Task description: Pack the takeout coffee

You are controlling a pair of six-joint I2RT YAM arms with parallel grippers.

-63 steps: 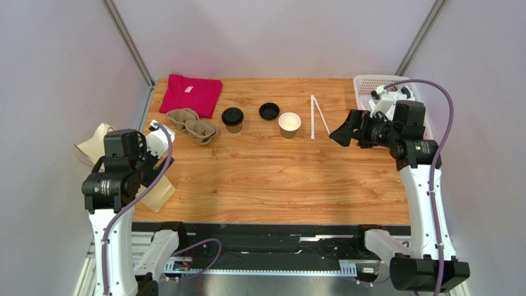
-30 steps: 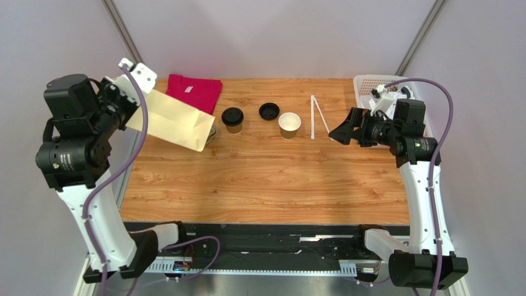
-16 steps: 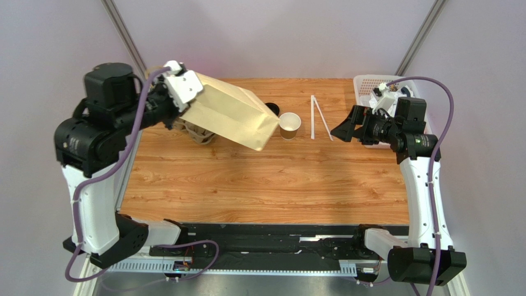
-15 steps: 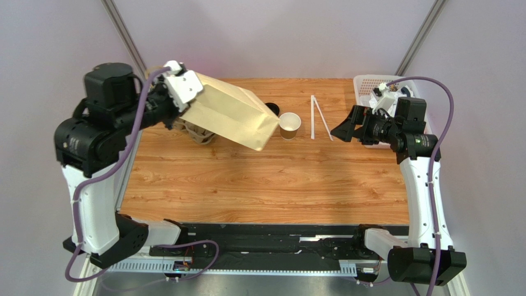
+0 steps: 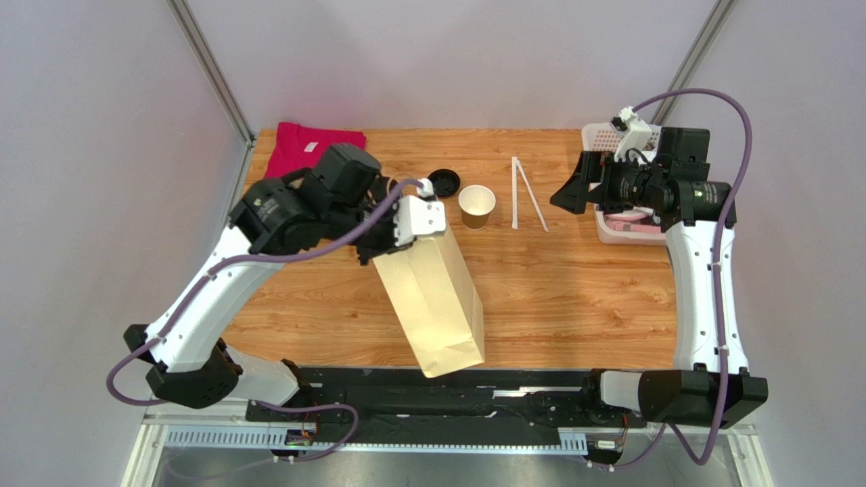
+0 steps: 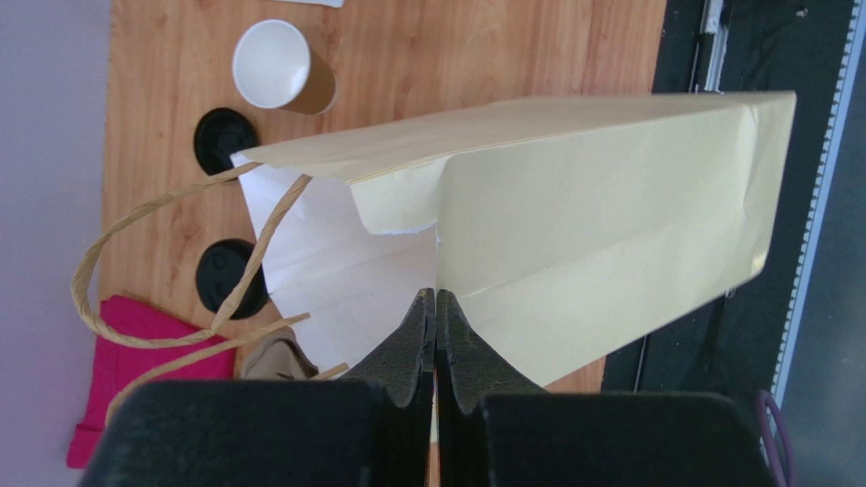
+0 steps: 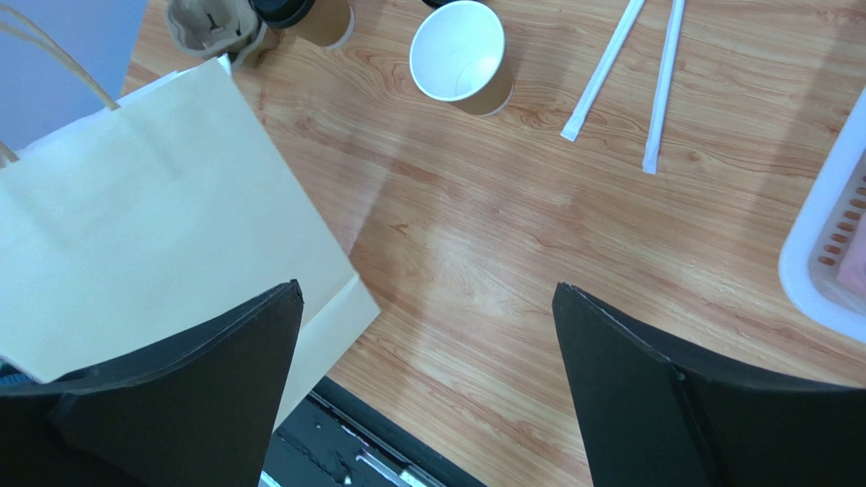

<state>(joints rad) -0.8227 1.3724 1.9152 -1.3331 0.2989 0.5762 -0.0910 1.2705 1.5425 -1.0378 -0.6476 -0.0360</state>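
The left arm swung from beyond the left edge of the table [image 5: 590, 304], up over its far left corner, and then in to the middle, and it carried the paper bag [image 5: 432, 304] in the left gripper [image 6: 435, 304]. The bag came to hang over the near middle of the table, its bottom toward the near edge. The right gripper [image 5: 571, 189] drew back toward the white basket [image 5: 608, 234]. In the top view the left arm came to cover the takeout coffee [image 6: 226, 276]

No text, label, brand or number is showing legibly in any view. The paper bag [image 5: 432, 294] is presenting plain, unprinted faces. Any marking on the takeout coffee [image 6: 219, 274] lid is coming out too small to read.
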